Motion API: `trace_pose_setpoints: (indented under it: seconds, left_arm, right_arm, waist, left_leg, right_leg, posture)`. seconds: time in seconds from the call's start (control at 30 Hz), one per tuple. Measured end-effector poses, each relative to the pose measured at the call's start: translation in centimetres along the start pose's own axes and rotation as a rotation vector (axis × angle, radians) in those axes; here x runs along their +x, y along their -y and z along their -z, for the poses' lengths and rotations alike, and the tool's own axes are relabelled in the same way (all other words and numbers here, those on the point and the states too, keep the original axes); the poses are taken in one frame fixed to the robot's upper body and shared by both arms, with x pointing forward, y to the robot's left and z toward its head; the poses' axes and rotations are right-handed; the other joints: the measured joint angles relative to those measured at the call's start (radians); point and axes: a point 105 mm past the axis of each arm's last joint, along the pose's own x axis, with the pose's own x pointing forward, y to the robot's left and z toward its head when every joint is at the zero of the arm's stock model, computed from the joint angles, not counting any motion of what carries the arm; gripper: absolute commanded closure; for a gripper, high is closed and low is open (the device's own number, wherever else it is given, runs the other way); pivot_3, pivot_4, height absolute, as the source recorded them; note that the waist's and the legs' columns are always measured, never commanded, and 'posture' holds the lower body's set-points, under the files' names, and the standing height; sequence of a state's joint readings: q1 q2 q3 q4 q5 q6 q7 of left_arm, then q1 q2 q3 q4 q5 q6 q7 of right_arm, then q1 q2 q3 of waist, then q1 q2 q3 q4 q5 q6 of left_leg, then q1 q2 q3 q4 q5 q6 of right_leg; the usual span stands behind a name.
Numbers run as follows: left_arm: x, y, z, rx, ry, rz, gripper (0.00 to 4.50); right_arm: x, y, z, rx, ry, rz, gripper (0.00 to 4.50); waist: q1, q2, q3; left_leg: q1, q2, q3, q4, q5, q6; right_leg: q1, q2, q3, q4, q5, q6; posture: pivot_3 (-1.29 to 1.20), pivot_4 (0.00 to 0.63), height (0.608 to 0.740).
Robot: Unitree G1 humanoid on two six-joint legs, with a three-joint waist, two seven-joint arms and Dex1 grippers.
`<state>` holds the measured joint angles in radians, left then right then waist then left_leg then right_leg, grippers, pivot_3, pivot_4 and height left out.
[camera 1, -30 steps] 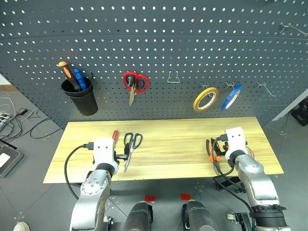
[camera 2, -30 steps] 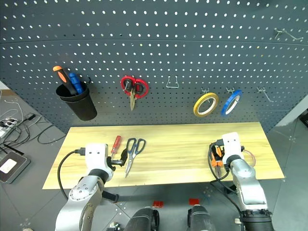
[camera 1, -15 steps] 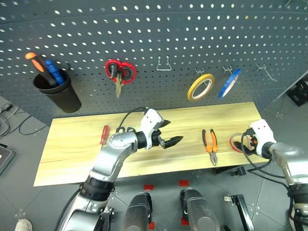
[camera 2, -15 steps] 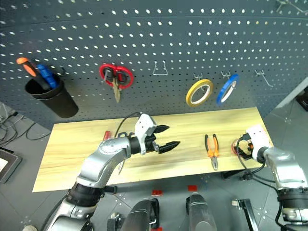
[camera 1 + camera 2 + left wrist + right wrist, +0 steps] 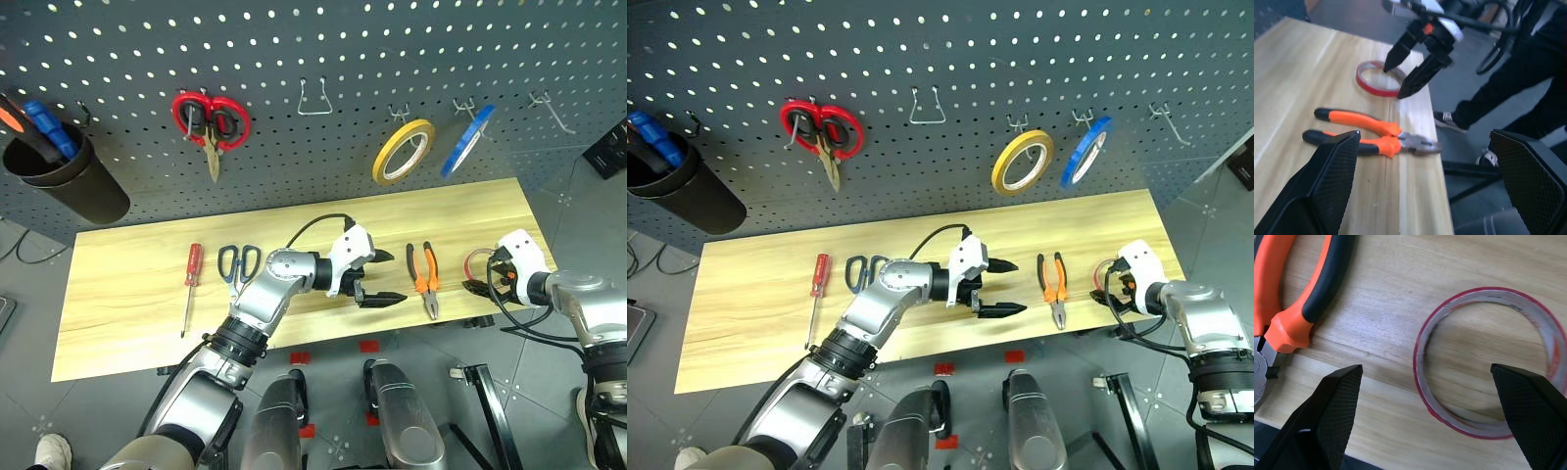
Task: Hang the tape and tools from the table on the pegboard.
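Red scissors [image 5: 208, 119] hang on a hook with the blades pointing down. To their left a black cup [image 5: 61, 181] is mounted, holding an orange screwdriver [image 5: 10, 116] and a blue screwdriver [image 5: 47, 128], handles up. An empty wire hook [image 5: 313, 98] sits to the right of the red scissors. Further right a yellow roll [image 5: 402, 152] and a blue roll [image 5: 467, 140] each hang from a hook, side by side but apart. Another bare hook [image 5: 551, 110] sticks out near the right edge. In the left wrist view, a person's dark trouser leg [image 5: 1508, 88] and shoe [image 5: 1445, 120] stand on the grey floor [image 5: 29, 284].
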<state>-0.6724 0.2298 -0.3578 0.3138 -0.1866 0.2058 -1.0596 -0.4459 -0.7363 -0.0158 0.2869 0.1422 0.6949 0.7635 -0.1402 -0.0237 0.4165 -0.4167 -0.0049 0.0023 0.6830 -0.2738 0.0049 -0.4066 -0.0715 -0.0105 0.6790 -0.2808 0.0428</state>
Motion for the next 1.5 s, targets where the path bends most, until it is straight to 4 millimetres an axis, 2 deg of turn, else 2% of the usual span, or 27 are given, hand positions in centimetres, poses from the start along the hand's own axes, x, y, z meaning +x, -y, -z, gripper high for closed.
trace_pose_setpoints:
  seconds: [0.17,0.27,0.6,0.67,0.83,0.93,1.0,1.03,1.13,1.27,1.4,1.5]
  left_arm:
    - [0.2,-0.7,0.0,-0.001,0.001,-0.010,0.02]
    - [0.4,-0.5,-0.3,0.013,0.013,-0.002,0.00]
    - [0.5,0.1,-0.6,0.034,0.021,0.043,0.00]
    - [0.4,0.0,-0.6,0.042,0.020,0.041,0.00]
    - [0.3,0.2,-0.7,0.049,0.023,0.040,0.00]
    - [0.3,0.4,-0.6,0.038,0.026,0.042,0.00]
    - [0.3,0.6,-0.9,0.038,0.041,0.038,0.00]
    - [0.3,0.7,-1.2,0.043,0.055,0.030,0.00]
    - [0.0,1.1,-2.5,0.074,0.109,-0.015,0.00]
    - [-0.4,2.1,-4.4,0.072,0.183,-0.067,0.00]
    - [-1.3,2.6,-6.1,0.082,0.238,-0.131,0.00]
    - [-2.4,2.3,-6.8,0.085,0.260,-0.204,0.00]
  right_arm:
    - [0.7,0.3,0.5,0.008,-0.009,0.003,0.00]
    - [1.0,0.7,0.3,0.004,0.000,0.021,0.62]
    - [1.5,1.0,-0.1,-0.031,0.023,0.031,4.03]
    - [1.6,0.9,-0.2,-0.036,0.028,0.028,4.48]
    - [1.6,0.9,-0.2,-0.040,0.032,0.028,4.48]
    - [1.6,1.0,-0.1,-0.048,0.035,0.035,4.48]
    - [1.4,0.8,0.3,-0.093,0.046,0.044,4.48]
    - [1.3,0.6,0.6,-0.129,0.053,0.053,4.48]
    - [0.5,-0.2,1.1,-0.298,0.110,0.104,4.48]
    - [-2.3,-0.8,-1.8,-0.560,0.329,0.285,4.48]
    - [-5.0,-0.2,-4.0,-0.667,0.466,0.486,4.48]
    - [-5.5,-0.1,-4.8,-0.680,0.529,0.589,4.48]
  waist:
    - [0.001,-0.003,0.010]
    - [0.001,-0.004,0.011]
    - [0.001,-0.004,0.011]
    - [0.001,-0.004,0.011]
    - [0.001,-0.004,0.011]
    - [0.002,-0.003,0.010]
    - [0.002,-0.002,0.008]
    - [0.003,-0.002,0.008]
    - [0.004,0.002,0.003]
    - [-0.004,0.006,-0.023]
    - [-0.006,0.007,-0.081]
    - [-0.010,0.007,-0.123]
  left_leg:
    - [0.000,0.000,0.000,0.000,0.000,-0.001]
    - [0.000,0.000,0.001,0.001,0.001,-0.001]
    - [0.000,0.000,0.001,0.000,0.002,-0.004]
    - [0.000,0.000,0.001,0.000,0.002,-0.004]
    - [0.000,0.000,0.001,0.000,0.003,-0.004]
    - [0.000,0.000,0.000,0.000,0.003,-0.005]
    - [0.000,0.000,0.000,-0.001,0.003,-0.006]
    - [0.000,0.000,0.000,-0.001,0.004,-0.006]
    - [-0.001,-0.001,0.000,-0.002,0.004,-0.008]
    - [-0.005,-0.002,0.003,-0.002,0.005,-0.008]
    - [-0.005,-0.001,0.003,-0.004,0.005,-0.009]
    - [-0.005,-0.001,0.004,-0.005,0.005,-0.009]
  right_leg:
    - [0.000,-0.001,-0.001,0.000,0.000,0.000]
    - [0.000,-0.001,-0.001,0.000,0.000,0.001]
    - [0.000,-0.001,-0.001,-0.001,0.000,0.001]
    - [0.000,-0.001,-0.001,-0.001,0.000,0.001]
    - [0.000,-0.001,-0.001,-0.001,0.000,0.001]
    - [0.000,-0.001,-0.001,-0.001,0.000,0.001]
    - [0.000,-0.002,-0.002,-0.002,0.000,0.001]
    - [0.000,-0.002,-0.002,-0.002,0.000,0.001]
    - [-0.002,-0.003,-0.002,-0.002,0.000,0.002]
    - [-0.006,-0.004,0.000,-0.001,0.001,0.003]
    - [-0.008,-0.002,0.001,-0.002,0.001,0.004]
    - [-0.007,-0.001,0.001,-0.005,0.001,0.004]
  posture:
    - [-0.28,0.498,0.740]
    - [-0.28,0.498,0.740]
    - [-0.27,0.468,0.740]
    - [-0.27,0.463,0.740]
    - [-0.26,0.435,0.740]
    - [-0.29,0.393,0.740]
    - [-0.30,0.376,0.740]
    - [-0.32,0.346,0.740]
    - [-0.35,0.302,0.740]
    - [-0.39,0.233,0.740]
    - [-0.40,0.177,0.740]
    - [-0.39,0.140,0.740]
